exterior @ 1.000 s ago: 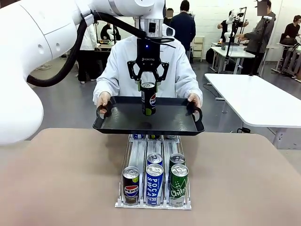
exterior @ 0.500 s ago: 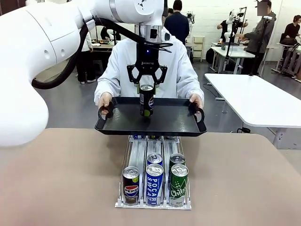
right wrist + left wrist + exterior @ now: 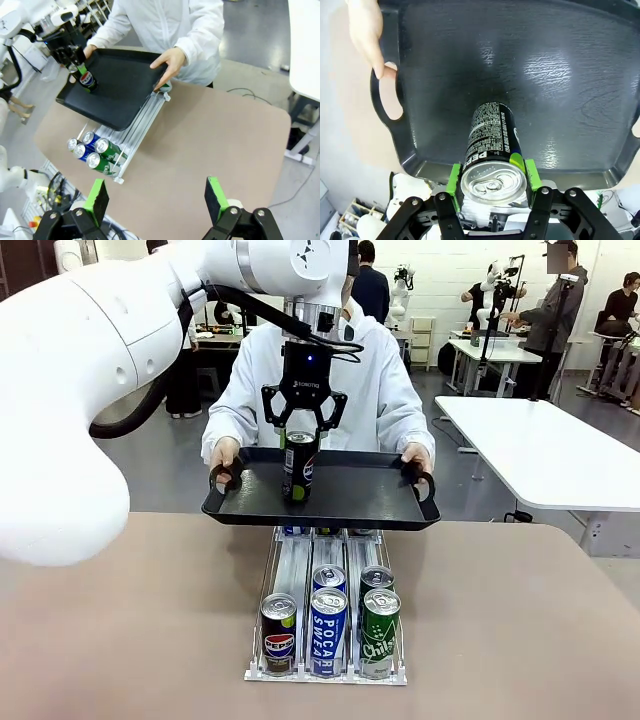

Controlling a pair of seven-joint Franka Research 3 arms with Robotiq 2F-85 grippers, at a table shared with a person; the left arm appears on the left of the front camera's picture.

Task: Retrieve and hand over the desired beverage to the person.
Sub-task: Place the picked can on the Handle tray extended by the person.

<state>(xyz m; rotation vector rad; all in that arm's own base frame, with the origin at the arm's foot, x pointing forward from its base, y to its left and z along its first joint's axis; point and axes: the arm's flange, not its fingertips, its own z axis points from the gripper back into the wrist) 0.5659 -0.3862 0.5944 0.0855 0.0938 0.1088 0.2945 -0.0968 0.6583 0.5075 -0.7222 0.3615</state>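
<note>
My arms (image 3: 100,340) are glossy white, with a thick black cable (image 3: 160,385) along the left. My left claw (image 3: 301,435) and right claw (image 3: 157,197) are black with green pads (image 3: 216,199).

Look at the left end effector (image 3: 492,174): its pads (image 3: 454,176) flank the can (image 3: 492,135) so closely that you can't tell whether they press it or stand just clear. The can's base is hidden behind its own body. From the front, the tray (image 3: 365,498) covers the far end of the rack (image 3: 300,555), and you get mere slivers of the far cans (image 3: 327,531) under its rim. The left arm (image 3: 120,330) hides the head of the person (image 3: 385,390). In the right wrist view, the labels on the near cans (image 3: 92,150) are too small to read.
</note>
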